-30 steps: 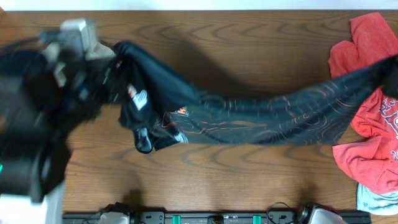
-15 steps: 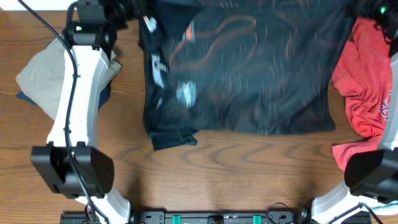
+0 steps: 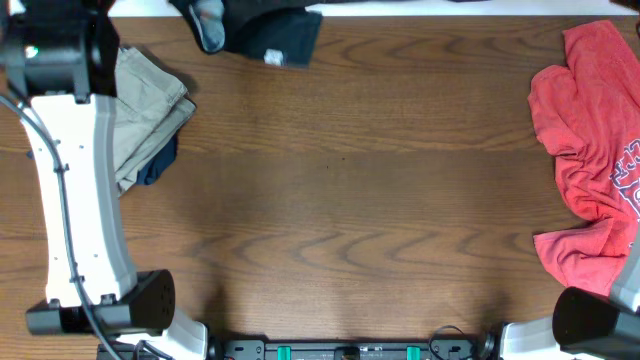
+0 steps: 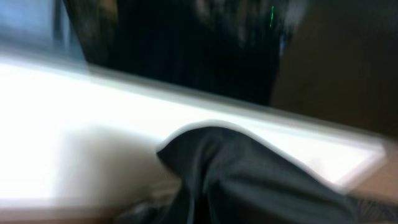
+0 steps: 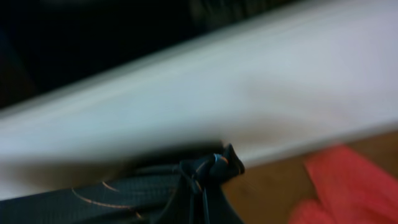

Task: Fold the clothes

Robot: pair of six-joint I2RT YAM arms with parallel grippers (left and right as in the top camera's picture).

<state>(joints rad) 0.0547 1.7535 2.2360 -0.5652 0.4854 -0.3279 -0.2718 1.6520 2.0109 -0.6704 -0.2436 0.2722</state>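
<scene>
The jersey [image 3: 262, 32] shows from overhead only as a dark bunched end over the far edge of the surface [image 3: 340, 190]. The rest runs out of the picture at the top. What shows hangs in the air, held up by the grippers, with a grey-blue lining turned out at its left end. A small pale label sits on its lower right corner, too small to read.

In the left wrist view a fold of the black cloth [image 4: 249, 180] fills the lower right, heavily blurred. The left fingers cannot be made out there, so whether they are wide, narrow or holding cloth cannot be told.

In the right wrist view the cloth [image 5: 124, 196], with thin orange lines, runs from the lower left up to a gathered knot near the middle. The right fingers cannot be told either.

Folded beige trousers [image 3: 150, 105] lie beside the left arm [image 3: 75, 190]. A red shirt [image 3: 590, 150] lies at the right edge. Its white lettering is cut off and unreadable.
</scene>
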